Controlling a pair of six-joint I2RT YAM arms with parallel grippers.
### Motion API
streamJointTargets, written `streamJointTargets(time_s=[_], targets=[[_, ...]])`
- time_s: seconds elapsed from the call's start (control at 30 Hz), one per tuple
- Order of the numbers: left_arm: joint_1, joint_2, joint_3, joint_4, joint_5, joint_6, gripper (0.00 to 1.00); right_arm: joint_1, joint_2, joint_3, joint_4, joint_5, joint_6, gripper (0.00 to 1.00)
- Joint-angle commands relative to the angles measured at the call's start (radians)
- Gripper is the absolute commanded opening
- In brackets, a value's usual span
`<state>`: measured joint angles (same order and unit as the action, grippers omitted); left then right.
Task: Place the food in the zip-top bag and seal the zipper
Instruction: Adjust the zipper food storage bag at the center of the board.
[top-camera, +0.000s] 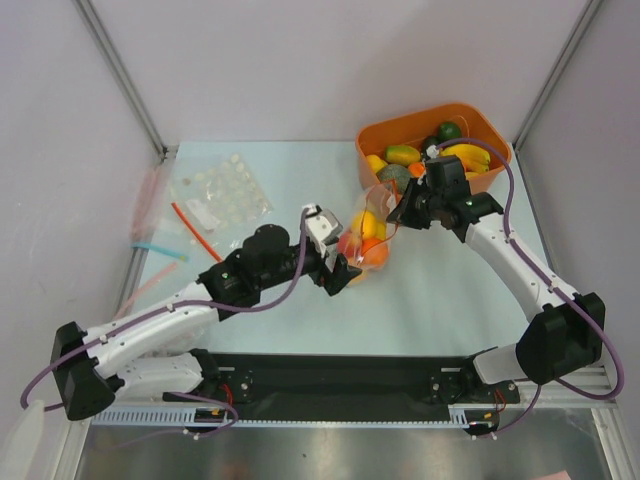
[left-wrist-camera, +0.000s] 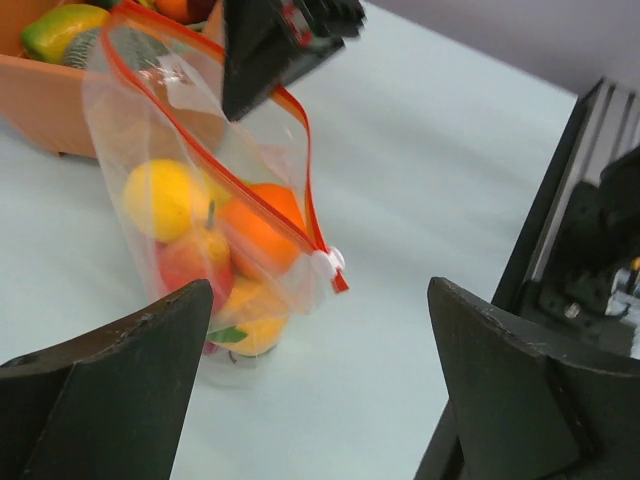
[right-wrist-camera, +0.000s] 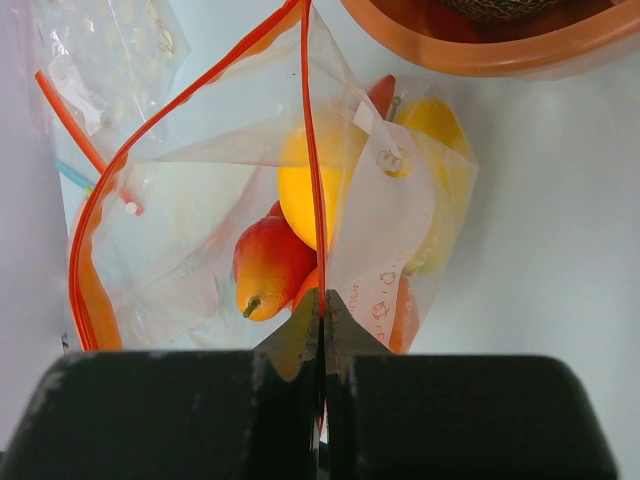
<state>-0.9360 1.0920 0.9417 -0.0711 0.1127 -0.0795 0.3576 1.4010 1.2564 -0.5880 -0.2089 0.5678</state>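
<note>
Right pincer (right-wrist-camera: 322, 302) pinching zipper (right-wrist-camera: 311, 180), plain in wrist view

Your table (top-camera: 450, 300): pale blue-green top, matte, evenly lit, with only soft shadows on it. Back wall (top-camera: 330, 60): plain lilac-grey panel. Left wall (top-camera: 50, 150) and right wall (top-camera: 605, 180): same panels, slanting inward in your overhead view. Aluminium posts (top-camera: 122, 75) stand at the back corners. A black plate (top-camera: 340, 372) runs along the near edge, with a toothed pale strip (top-camera: 330, 423) just in front.
</note>
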Motion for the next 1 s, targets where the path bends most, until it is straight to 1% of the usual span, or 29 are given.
streamJointTargets(time_s=[0.0, 0.23, 0.37, 0.6, 0.77, 0.97], targets=[[-0.037, -0.03, -0.069, 0.174, -0.064, 0.175, 0.93, -0.002, -0.02, 0.015, 0.013, 0.008, 0.027, 0.0], [-0.038, -0.006, -0.148, 0.296, -0.104, 0.222, 0.84, 0.0, -0.03, 0.026, 0.011, 0.014, 0.041, 0.0], [-0.038, 0.042, -0.141, 0.31, -0.078, 0.231, 0.81, 0.001, -0.031, 0.035, 0.01, 0.016, 0.05, 0.0], [-0.038, 0.071, -0.162, 0.353, -0.016, 0.242, 0.8, 0.003, -0.03, 0.038, 0.004, 0.025, 0.06, 0.0], [-0.04, 0.082, -0.179, 0.349, -0.027, 0.234, 0.81, 0.003, -0.03, 0.038, 0.002, 0.036, 0.061, 0.0], [-0.04, 0.111, -0.196, 0.363, 0.01, 0.222, 0.81, 0.001, -0.023, 0.038, 0.007, 0.042, 0.063, 0.0]])
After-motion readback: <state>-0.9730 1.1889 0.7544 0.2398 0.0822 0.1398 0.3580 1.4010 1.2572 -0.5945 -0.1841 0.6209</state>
